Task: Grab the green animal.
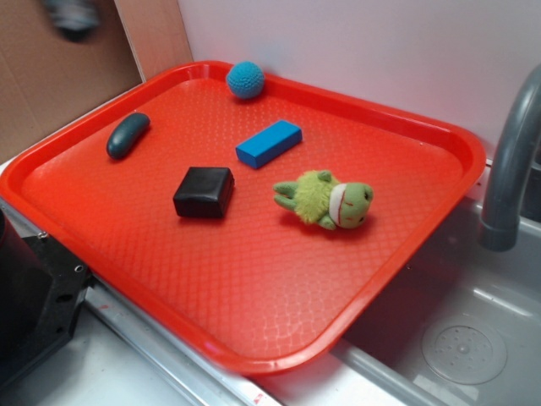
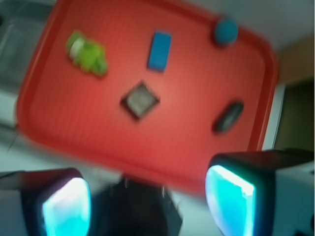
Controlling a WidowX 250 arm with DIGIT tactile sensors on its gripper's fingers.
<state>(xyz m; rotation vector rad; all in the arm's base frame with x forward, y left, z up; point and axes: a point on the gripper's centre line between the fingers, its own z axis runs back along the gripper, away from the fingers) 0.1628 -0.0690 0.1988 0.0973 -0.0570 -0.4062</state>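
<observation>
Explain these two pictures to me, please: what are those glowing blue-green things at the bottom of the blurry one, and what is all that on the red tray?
Both pictures show one moment. The sharp one comes from a camera standing beside the scene; the blurry one from a camera on the robot arm's wrist, looking down. The glowing shapes are the fingers of the gripper, the arm's hand. They stand wide apart and hold nothing, high above the red tray.

On the tray lie a green animal, a plush frog on its side, a blue block, a black box, a dark teal oval object and a blue knitted ball at the far rim. A grey faucet stands over a sink on the right.
</observation>
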